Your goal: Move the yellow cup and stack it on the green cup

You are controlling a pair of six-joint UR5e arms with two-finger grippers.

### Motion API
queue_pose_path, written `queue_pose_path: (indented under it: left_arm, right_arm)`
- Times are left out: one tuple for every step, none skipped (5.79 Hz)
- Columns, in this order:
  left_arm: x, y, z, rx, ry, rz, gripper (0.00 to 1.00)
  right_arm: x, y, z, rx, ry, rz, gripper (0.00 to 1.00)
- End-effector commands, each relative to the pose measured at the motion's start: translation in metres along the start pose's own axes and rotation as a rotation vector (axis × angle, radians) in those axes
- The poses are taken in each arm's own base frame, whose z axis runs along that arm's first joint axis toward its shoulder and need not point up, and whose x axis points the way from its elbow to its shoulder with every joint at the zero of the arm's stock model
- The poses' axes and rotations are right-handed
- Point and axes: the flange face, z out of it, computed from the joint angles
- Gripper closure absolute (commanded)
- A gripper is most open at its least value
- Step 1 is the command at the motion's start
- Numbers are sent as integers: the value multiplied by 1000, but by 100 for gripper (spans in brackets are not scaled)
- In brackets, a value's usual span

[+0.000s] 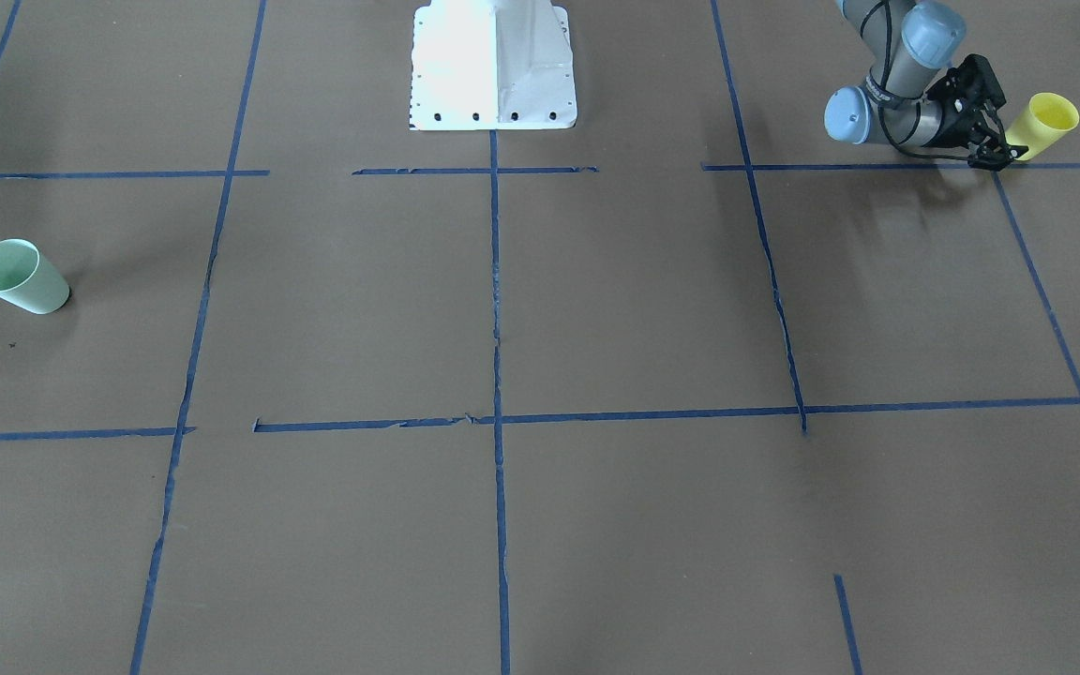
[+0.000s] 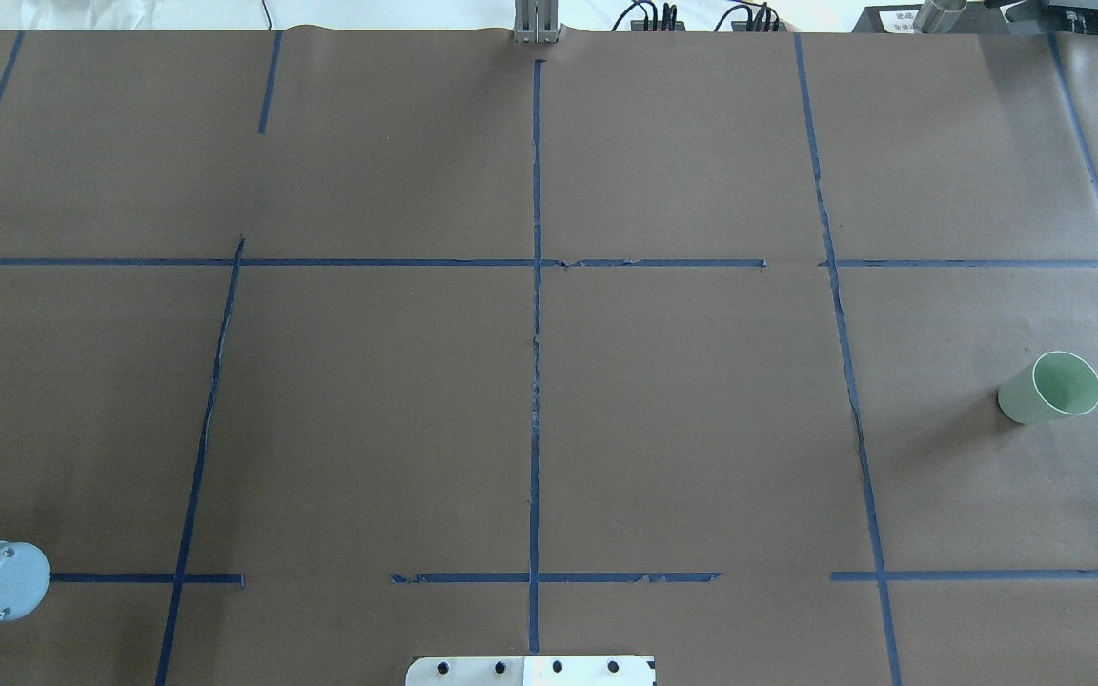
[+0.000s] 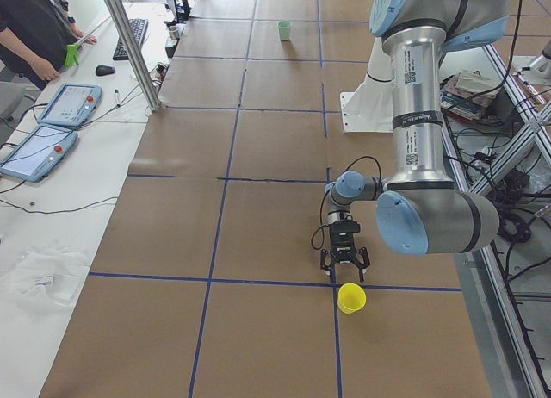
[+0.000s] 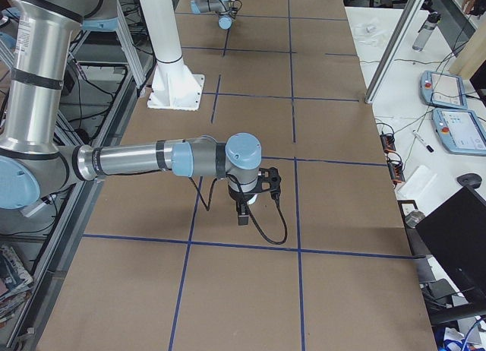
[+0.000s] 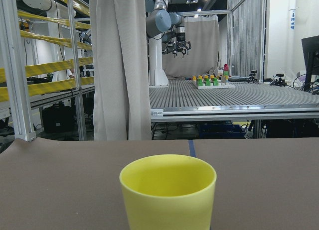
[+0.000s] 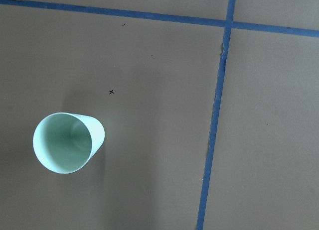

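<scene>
- Exterior front-facing view: my left gripper [image 1: 999, 155] hangs low over the brown paper-covered table [image 1: 596, 300]. Its two fingers are spread and turned toward the small, tapered, bright yellow plastic tumbler [image 1: 1046, 124].
- That tumbler stands upright just beyond my left fingertips. As far as I can judge it is near them but not yet between them.
- I hold the left hand low and level because a tapered wall is best taken from the side. My left wrist camera has the tumbler dead ahead and centred, so I judge the line is good.
- The yellow tumbler is empty (what shows of its inside is plain yellow).
- The small, tapered, pale mint-green plastic tumbler [image 2: 1049, 389] stands upright at the far end of the table, well apart from my left hand.
- My right gripper [image 4: 243, 213] points down above the table. Its wrist camera looks straight down on the green tumbler, a little off to one side.
- The right fingers are spread (only a side camera shows them).
- The green tumbler is empty too, mouth up, so it is ready to receive the yellow one.
- I judge the task is barely begun: the grasp comes first, then the long carry across.
</scene>
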Motion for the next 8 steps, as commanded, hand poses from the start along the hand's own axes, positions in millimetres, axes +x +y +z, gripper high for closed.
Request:
queue_pose_path:
  left_arm:
    - [-1, 3, 15, 13, -1, 4, 0]
    - [-1, 4, 20, 13, 0, 7, 0]
    - [0, 7, 27, 22, 3, 15, 0]
    - [1, 9, 35, 34, 4, 20, 0]
    - [1, 9, 39, 37, 2, 36, 0]
    - [2, 13, 51, 51, 1, 38, 0]
    - [0, 9, 66, 60, -1, 40, 0]
    - [1, 9, 70, 68, 0, 40, 1]
  right_arm:
    - [-2, -1, -2, 11, 1, -9, 0]
    - [-2, -2, -2, 22, 3, -18, 0]
    - [-2, -2, -2, 24, 3, -19, 0]
    - [-2, -1, -2, 24, 3, -19, 0]
    - [-2, -1, -2, 25, 3, -21, 0]
    - [-3, -2, -3, 26, 3, -22, 0]
    - [-3, -2, -3, 26, 3, -20, 0]
    - [-3, -2, -3, 27, 1, -21, 0]
